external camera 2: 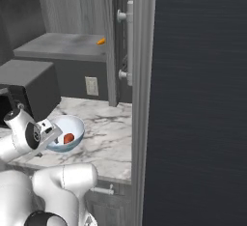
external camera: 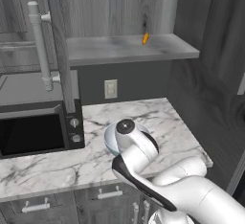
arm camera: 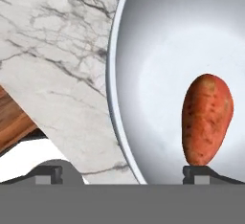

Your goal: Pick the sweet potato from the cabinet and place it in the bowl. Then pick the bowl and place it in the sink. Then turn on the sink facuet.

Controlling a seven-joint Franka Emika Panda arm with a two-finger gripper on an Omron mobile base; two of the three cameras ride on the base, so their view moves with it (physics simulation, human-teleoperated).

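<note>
The sweet potato lies inside the bowl — on the marble counter.

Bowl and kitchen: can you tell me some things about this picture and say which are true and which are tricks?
1. The sweet potato lies in the bowl. True.
2. The bowl sits in the sink. False: it stands on the marble counter.
3. The gripper is open. True.
4. The gripper is squeezing the sweet potato. False: its jaws straddle the bowl's rim.
5. The cabinet shelf holds a small orange thing. True.
</note>
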